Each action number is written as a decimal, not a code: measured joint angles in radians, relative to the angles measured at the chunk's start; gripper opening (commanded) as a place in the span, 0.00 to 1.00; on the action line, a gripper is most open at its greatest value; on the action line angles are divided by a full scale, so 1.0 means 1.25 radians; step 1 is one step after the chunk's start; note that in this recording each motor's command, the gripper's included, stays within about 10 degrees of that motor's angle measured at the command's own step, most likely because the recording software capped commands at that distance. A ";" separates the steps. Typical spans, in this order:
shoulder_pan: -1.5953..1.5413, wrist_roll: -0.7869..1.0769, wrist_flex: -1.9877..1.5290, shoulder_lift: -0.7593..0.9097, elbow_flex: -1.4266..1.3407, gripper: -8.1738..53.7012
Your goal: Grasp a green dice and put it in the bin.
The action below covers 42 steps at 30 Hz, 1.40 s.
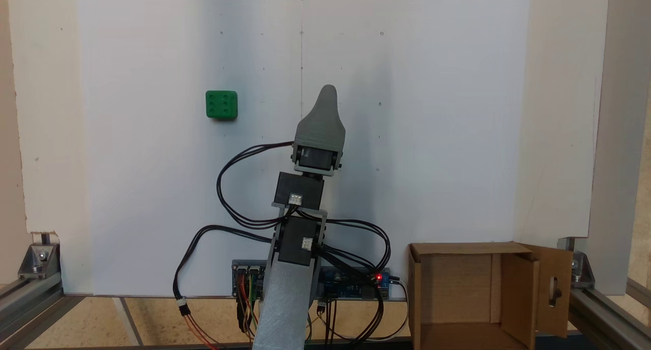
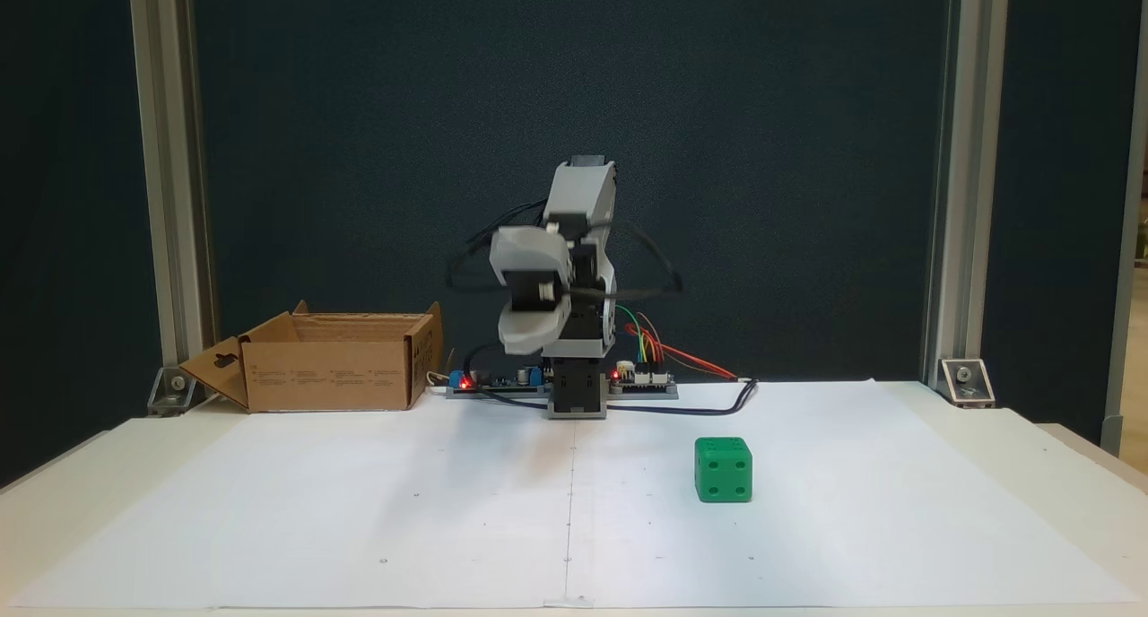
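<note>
- Progress is nil as I read it: the green dice point(image 1: 222, 105) sits untouched on the white paper of the worktop point(image 1: 432, 111), so reach, grasp, carry and drop are all left to do.
- I see the pincer point(image 1: 328, 93) raised above the paper near the sheet's middle seam, holding nothing. In the top-down fixed view its two halves overlap, but the front view shows them partly apart.
- The dice lies well apart from the pincer: to its left in the top-down fixed view, and low to its right in a fixed view from the front point(image 2: 723, 469).
- The bin point(image 1: 478, 299) stands open by the arm's base, on the opposite side from the dice, with nothing visible inside from here.
</note>
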<state>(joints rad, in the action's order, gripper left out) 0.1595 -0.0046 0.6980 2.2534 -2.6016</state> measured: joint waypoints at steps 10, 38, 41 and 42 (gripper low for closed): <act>-0.055 -0.002 -0.539 0.000 0.298 0.83; -0.533 -0.335 -1.576 -0.308 0.839 0.83; -0.566 -0.361 -1.576 -0.356 0.895 0.83; -0.576 -0.371 -1.576 -0.376 0.919 0.83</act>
<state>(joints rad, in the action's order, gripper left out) -0.5599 -0.4679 -1.2717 1.7840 -1.4527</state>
